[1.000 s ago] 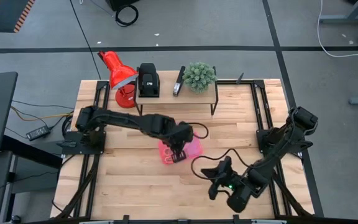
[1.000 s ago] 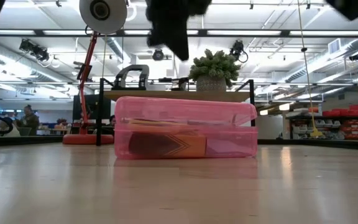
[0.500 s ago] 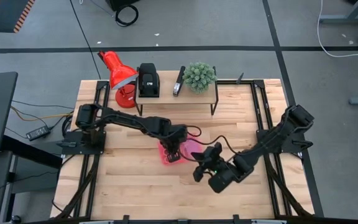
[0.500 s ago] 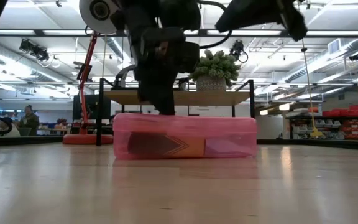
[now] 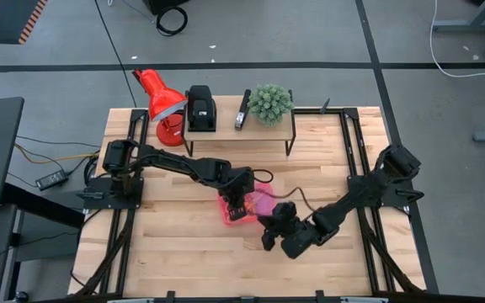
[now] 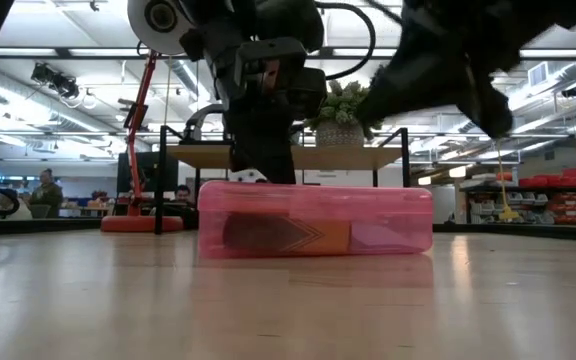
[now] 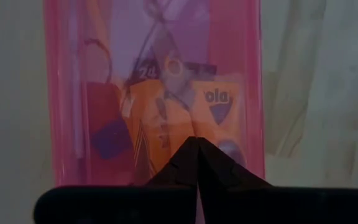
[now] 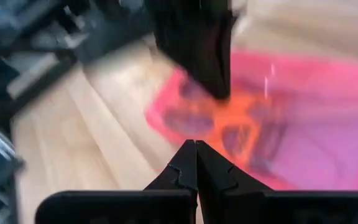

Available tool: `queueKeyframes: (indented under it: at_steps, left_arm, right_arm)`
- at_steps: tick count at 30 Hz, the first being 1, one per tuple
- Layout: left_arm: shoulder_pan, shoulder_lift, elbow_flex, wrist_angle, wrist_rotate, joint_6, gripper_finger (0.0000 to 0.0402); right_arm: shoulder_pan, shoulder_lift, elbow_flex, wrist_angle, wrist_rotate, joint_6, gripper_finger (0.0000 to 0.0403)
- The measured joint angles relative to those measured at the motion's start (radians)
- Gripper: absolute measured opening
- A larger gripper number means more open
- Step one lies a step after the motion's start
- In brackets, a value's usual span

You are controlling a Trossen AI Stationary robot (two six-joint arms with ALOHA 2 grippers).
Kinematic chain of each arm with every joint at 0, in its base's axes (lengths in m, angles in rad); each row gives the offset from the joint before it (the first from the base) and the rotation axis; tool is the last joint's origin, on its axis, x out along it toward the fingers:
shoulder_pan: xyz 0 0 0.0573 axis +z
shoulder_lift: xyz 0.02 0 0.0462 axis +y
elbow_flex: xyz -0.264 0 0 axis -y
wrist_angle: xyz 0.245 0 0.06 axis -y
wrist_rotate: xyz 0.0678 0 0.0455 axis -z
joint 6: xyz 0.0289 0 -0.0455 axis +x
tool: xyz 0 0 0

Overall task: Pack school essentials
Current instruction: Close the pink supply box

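A pink translucent pencil case (image 5: 247, 206) lies near the middle of the desk (image 5: 183, 252), lid down, with scissors (image 7: 166, 59) and a crayon box (image 7: 197, 106) showing through it. The left end effector (image 5: 241, 204), fingers pressed together, bears on the lid; the right end effector (image 5: 269, 232), also pressed together and holding nothing, hangs just beside the case's front end. Packing looks nearly complete, with perhaps only latching left.

Bench (image 5: 167, 252) front half bare wood, open passage left of centre. Mid-bench taken: pink case (image 5: 247, 204), lid shut, left tool (image 5: 240, 210) pressing its top, right tool (image 5: 269, 225) closed just beside its front-right end. Rear edge blocked by shelf (image 5: 238, 129), red lamp (image 5: 160, 101), plant (image 5: 270, 103). Frame rails (image 5: 354, 160) line both sides.
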Motion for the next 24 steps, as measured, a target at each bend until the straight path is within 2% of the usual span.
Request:
queueKeyframes:
  at_steps: [4, 8, 14, 20, 24]
  left_arm:
    - [0.012, 0.0, -0.001, 0.018, 0.031, -0.027, 0.0004]
    - [0.013, 0.002, -0.001, 0.02, 0.049, -0.037, 0.0011]
    - [0.01, 0.003, -0.002, 0.032, 0.059, -0.042, 0.0004]
    - [0.013, 0.003, -0.002, 0.034, 0.065, -0.057, 0.0011]
    - [0.009, 0.003, -0.002, 0.035, 0.073, -0.076, 0.0004]
  right_arm:
    - [0.021, 0.113, 0.054, 0.002, -0.065, 0.041, 0.0006]
    - [0.012, 0.193, 0.13, -0.055, -0.064, 0.021, 0.0006]
    - [-0.019, 0.235, 0.177, -0.181, -0.012, 0.084, 0.0006]
    - [-0.024, 0.254, 0.171, -0.246, -0.05, 0.071, 0.0006]
    - [-0.02, 0.25, 0.173, -0.246, 0.006, 0.085, 0.0006]
